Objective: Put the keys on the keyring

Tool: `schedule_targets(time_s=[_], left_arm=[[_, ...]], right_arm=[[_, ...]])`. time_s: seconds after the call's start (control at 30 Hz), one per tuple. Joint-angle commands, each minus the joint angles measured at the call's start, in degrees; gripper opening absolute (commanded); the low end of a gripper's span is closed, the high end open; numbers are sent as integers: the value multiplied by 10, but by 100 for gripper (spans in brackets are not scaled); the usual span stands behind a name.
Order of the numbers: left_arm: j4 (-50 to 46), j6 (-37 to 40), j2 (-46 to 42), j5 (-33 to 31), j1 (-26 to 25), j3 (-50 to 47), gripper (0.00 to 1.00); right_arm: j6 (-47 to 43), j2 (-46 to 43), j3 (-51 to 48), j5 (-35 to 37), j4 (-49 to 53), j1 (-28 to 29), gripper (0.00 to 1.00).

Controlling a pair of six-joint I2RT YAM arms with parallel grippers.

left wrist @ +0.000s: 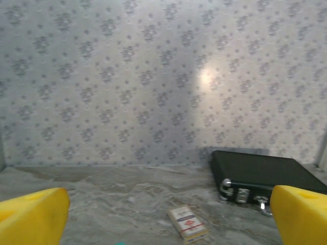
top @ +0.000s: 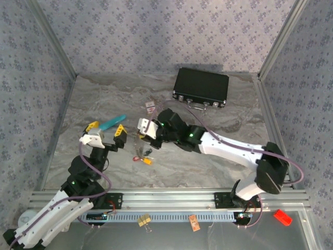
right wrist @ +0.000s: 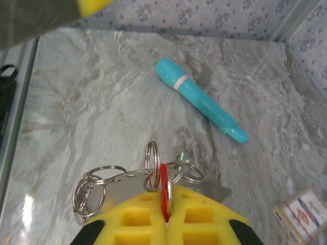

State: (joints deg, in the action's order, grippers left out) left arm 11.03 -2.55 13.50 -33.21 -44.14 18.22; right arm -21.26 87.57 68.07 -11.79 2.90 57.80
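My right gripper (right wrist: 166, 217) is shut on a red key (right wrist: 163, 189), whose head stands edge-on between the yellow fingers. Several silvery split rings (right wrist: 92, 186) and a flat metal strip with holes (right wrist: 120, 181) hang linked to it well above the table, with a green bit (right wrist: 180, 158) behind them. From above, the right gripper (top: 147, 130) hovers with keys (top: 143, 157) with red, yellow and black heads hanging from it. My left gripper (top: 106, 133) stands open to the left of them, its fingertips (left wrist: 30, 217) wide apart and holding nothing.
A turquoise cylinder (right wrist: 199, 99) lies beyond the right gripper, close to the left gripper (top: 112, 123). A small red-and-white card (left wrist: 188, 223) lies mid-table. A black case (top: 201, 87) with a metal handle sits at the back. Patterned walls enclose the marbled table (top: 104, 88).
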Motion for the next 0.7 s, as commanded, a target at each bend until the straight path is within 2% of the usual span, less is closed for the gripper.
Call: schedule_targets(time_s=[0.0, 0.07, 0.2, 0.4, 0.5, 0.67], left_arm=[[-23, -14, -7, -44, 12, 25, 100], [-30, -16, -5, -41, 18, 28, 100], [-38, -24, 1, -30, 27, 27, 100], [-32, -49, 21, -24, 36, 14, 100], [-26, -60, 38, -22, 43, 9, 100], [-29, -83, 68, -19, 56, 2, 100]], right_arm=[[18, 30, 36, -13, -63, 0, 0], [2, 41, 22, -11, -56, -6, 0], [-48, 38, -32, 3, 19, -21, 0], [-110, 33, -65, 97, 210, -29, 0], [-114, 50, -73, 182, 274, -22, 0], [-129, 65, -88, 253, 342, -12, 0]])
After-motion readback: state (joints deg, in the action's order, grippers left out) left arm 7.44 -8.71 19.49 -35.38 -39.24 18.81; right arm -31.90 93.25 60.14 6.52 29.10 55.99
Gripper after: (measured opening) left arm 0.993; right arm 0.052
